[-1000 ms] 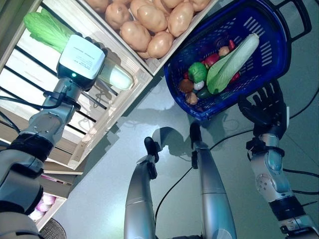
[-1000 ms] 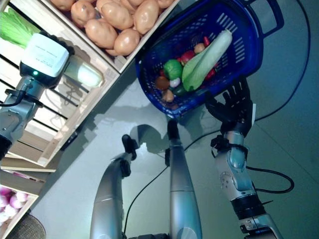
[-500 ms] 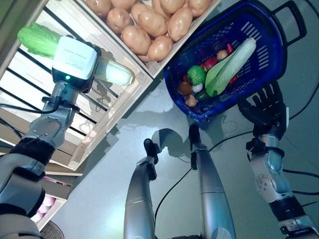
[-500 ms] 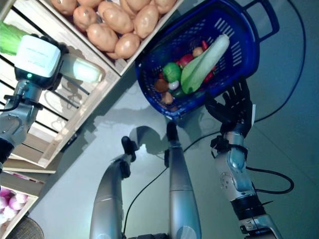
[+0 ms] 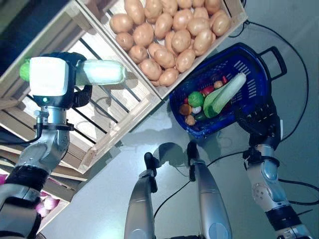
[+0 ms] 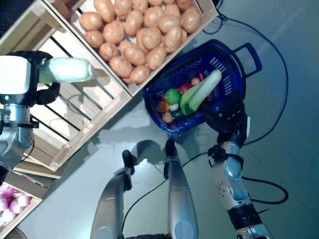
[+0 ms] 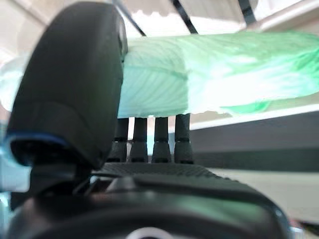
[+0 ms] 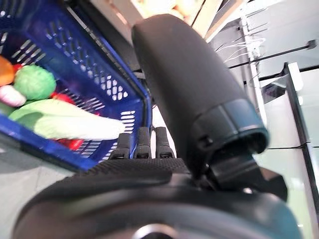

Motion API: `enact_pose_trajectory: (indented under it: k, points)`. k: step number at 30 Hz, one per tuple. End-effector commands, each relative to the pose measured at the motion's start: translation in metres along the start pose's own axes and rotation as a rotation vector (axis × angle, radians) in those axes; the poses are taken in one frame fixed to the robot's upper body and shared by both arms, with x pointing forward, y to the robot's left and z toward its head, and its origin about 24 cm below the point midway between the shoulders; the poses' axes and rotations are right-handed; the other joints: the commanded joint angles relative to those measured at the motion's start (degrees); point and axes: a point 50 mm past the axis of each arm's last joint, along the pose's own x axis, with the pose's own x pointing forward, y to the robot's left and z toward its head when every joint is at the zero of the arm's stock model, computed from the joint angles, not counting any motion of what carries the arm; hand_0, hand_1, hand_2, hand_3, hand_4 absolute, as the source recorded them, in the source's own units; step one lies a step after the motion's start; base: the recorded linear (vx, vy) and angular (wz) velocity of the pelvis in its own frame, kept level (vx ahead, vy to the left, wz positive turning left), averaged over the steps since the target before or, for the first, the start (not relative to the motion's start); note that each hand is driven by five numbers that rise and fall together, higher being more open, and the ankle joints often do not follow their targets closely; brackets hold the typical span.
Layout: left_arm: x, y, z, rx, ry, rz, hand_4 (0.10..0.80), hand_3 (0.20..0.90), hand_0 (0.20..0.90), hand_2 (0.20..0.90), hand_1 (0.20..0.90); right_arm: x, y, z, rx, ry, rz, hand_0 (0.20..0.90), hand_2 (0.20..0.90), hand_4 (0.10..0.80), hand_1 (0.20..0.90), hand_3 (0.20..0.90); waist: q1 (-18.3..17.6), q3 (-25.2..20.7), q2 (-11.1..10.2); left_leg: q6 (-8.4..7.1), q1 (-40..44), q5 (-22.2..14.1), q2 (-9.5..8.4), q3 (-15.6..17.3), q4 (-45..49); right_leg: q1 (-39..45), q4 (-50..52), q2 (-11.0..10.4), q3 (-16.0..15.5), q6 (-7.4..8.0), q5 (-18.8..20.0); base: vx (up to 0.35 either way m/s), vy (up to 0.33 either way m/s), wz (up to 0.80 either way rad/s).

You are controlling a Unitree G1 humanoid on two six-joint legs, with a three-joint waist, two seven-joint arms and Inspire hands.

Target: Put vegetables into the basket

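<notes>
Cabbage is clamped in the left robot hand, fingers and thumb curled round it, up over the slatted wooden crate. Right robot hand sits over the blue basket rim, can't tell its grip

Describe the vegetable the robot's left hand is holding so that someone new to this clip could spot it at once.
Start at the wooden crate with bare slats, next to the crate full of potatoes. Above those slats the left hand is curled round a long pale green cabbage, lying level. It is the only vegetable held in the air; a similar one lies in the blue basket.
</notes>
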Motion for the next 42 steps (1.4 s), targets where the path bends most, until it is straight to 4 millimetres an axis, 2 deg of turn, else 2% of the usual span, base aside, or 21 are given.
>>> enact_pose_trajectory:
  k: [1,2,7,8,9,11,17,20,25,33,42]
  points:
    - [0.034,0.064,-0.003,-0.141,0.012,0.383,0.400,0.300,0.300,0.300,0.300,0.000,0.012,0.042,0.092,-0.236,0.050,0.900,0.900,0.800,0.900,0.900,1.0,0.0,-1.0,-0.77,1.8,3.1,-0.88,-0.6,-1.9,10.6,-6.2,-2.5,-3.0,1.96,-0.5,0.036,-0.065,0.11]
    - [0.030,0.063,0.002,-0.242,0.016,0.383,0.400,0.300,0.300,0.300,0.300,-0.001,0.012,0.042,0.087,-0.239,0.054,0.900,0.900,0.800,0.900,0.900,1.4,0.0,-1.1,-0.97,3.8,3.5,-0.95,-0.8,-3.3,13.1,-7.9,-2.6,-3.7,1.94,-0.4,0.026,-0.054,0.13]
    - [0.016,0.050,0.017,-0.493,0.060,0.351,0.400,0.300,0.300,0.300,0.300,-0.003,0.016,0.036,0.088,-0.252,0.064,0.900,0.900,0.800,0.900,0.900,2.4,-0.6,-1.1,-1.04,8.3,4.6,-1.20,-1.5,-6.7,18.4,-11.7,-2.4,-5.3,1.88,0.5,0.037,-0.038,0.09]
    - [0.006,0.040,0.023,-0.625,0.084,0.290,0.400,0.300,0.300,0.300,0.300,-0.006,0.016,0.033,0.082,-0.250,0.072,0.900,0.900,0.800,0.900,0.900,2.9,-1.8,-1.1,-1.18,10.4,4.7,-1.11,-1.9,-8.4,20.9,-13.5,-2.4,-6.1,1.97,0.3,0.074,-0.025,0.05]
    - [0.001,0.036,0.025,-0.654,0.094,0.279,0.400,0.300,0.300,0.300,0.300,-0.007,0.016,0.033,0.076,-0.248,0.080,0.900,0.900,0.800,0.900,0.900,3.1,-2.5,-1.1,-1.19,11.1,5.3,-1.04,-2.1,-9.5,21.9,-14.6,-2.3,-6.5,1.91,0.8,0.113,-0.037,0.05]
    - [-0.010,0.027,0.037,-0.825,0.112,0.207,0.400,0.300,0.300,0.300,0.300,-0.008,0.017,0.034,0.059,-0.246,0.106,0.900,0.900,0.800,0.900,0.900,3.6,-4.0,-1.2,-1.22,13.0,5.6,-1.18,-2.5,-11.5,24.3,-17.0,-2.4,-7.4,2.18,1.4,0.085,-0.034,0.09]
    - [-0.031,0.004,0.068,-1.138,0.144,0.020,0.400,0.300,0.300,0.300,0.300,-0.012,0.020,0.031,0.046,-0.218,0.239,0.900,0.900,0.800,0.900,0.900,4.5,-7.2,-1.5,-1.06,18.1,5.8,-1.15,-3.0,-16.1,31.0,-22.7,-2.3,-9.3,2.90,2.8,0.088,-0.051,0.09]
    - [-0.040,-0.009,0.081,-1.208,0.159,-0.089,0.400,0.300,0.300,0.300,0.300,-0.013,0.027,0.034,0.029,-0.197,0.367,0.900,0.900,0.800,0.900,0.900,4.6,-8.6,-1.9,-1.03,20.1,5.6,-0.79,-2.9,-16.8,33.2,-23.5,-2.0,-9.8,3.06,2.8,0.093,-0.055,0.09]
    - [-0.057,-0.030,0.099,-1.193,0.154,-0.278,0.400,0.300,0.300,0.300,0.300,-0.015,0.041,0.035,0.102,-0.118,0.548,0.900,0.900,0.800,0.900,0.900,5.0,-10.2,-2.6,-0.89,22.3,5.2,-0.18,-3.0,-17.3,35.6,-24.3,-1.3,-10.3,3.11,2.8,0.081,-0.067,0.09]
    - [-0.075,-0.055,0.114,-1.150,0.159,-0.504,0.400,0.300,0.300,0.300,0.300,-0.023,0.066,0.032,0.139,0.056,0.797,0.900,0.900,0.800,0.900,0.900,5.3,-12.7,-3.3,-0.98,25.7,5.2,0.26,-3.3,-19.6,38.8,-26.3,-0.5,-10.0,3.44,3.5,0.060,-0.042,0.01]
    - [-0.089,-0.069,0.127,-1.047,0.079,-0.677,0.400,0.300,0.300,0.300,0.300,-0.035,0.083,0.014,0.199,0.233,0.931,0.900,0.900,0.800,0.900,0.900,6.1,-17.2,-3.0,-1.41,29.8,6.0,0.38,-4.2,-24.3,42.3,-30.3,-0.7,-10.1,4.37,5.3,0.065,-0.014,0.00]
